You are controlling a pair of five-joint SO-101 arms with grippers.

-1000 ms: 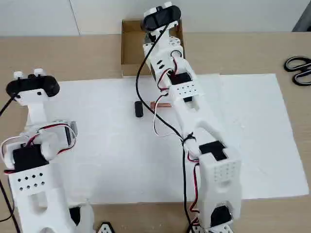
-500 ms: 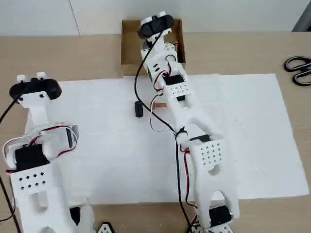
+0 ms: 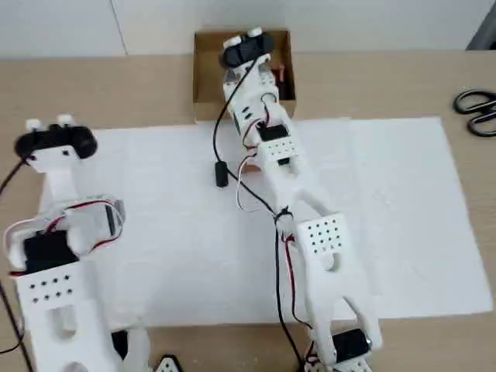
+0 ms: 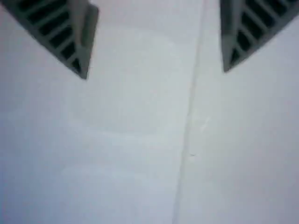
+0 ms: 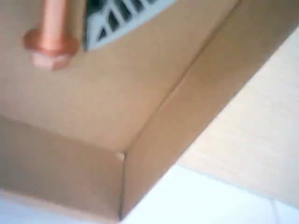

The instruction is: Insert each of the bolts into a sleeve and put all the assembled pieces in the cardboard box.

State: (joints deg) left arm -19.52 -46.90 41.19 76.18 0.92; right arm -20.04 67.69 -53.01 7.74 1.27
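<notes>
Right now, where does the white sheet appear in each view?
High view: the white sheet fills the middle, its far edge by the cardboard box.
Left wrist view: the white sheet lies below the open left gripper.
Right wrist view: the white sheet is a pale strip outside the box's corner, past the bolt.
Shared landmark: the cardboard box, in the high and right wrist views.

table (image 3: 116,93): wood | white sheet (image 3: 403,201) on it | wall (image 3: 349,23) behind: pale, perhaps
</notes>
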